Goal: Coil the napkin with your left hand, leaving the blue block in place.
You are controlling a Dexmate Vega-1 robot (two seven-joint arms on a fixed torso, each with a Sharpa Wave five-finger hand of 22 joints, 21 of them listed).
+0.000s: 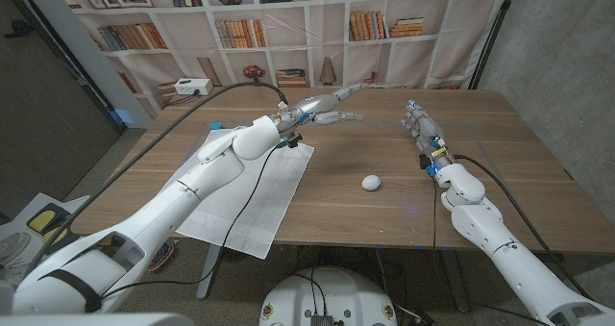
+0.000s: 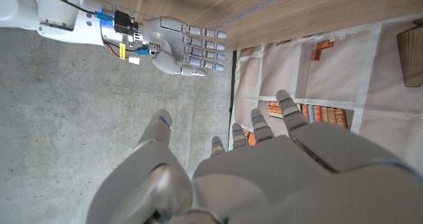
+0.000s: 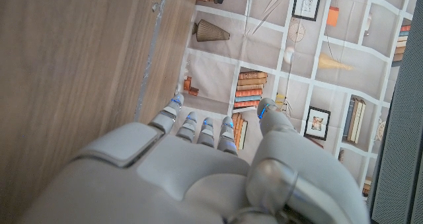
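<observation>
White cloth is what I have to work on: the napkin [image 1: 252, 193] lies spread flat on the wooden surface [image 1: 384, 211], its near corner hanging over the front edge, and my left forearm crosses above it. My left hand [image 1: 327, 106] hovers in the air beyond the napkin's far corner, fingers spread wide and holding nothing; the left wrist view confirms the splayed fingers against the bookshelf backdrop [image 1: 288, 28]. My right hand [image 1: 420, 126] hovers above the right side of the surface, fingers straight and together, holding nothing.

A small blue thing [image 1: 217, 126] sits by the napkin's far left corner, and I take it for the blue block, though it is too small to be sure, and I cannot tell whether it touches the cloth. A white ball-like object [image 1: 371, 183] rests between the napkin and my right arm.

The risks, as I judge them: my hand is past the cloth, so I must bring it back and down, and the forearm and its cable could drag across the napkin and shift it. If the block does sit on the cloth's edge, any pull while coiling would carry it along. The overhanging corner could also slide the napkin off the front edge if I tug toward myself. Sweeping wide to the right could knock the white object.
</observation>
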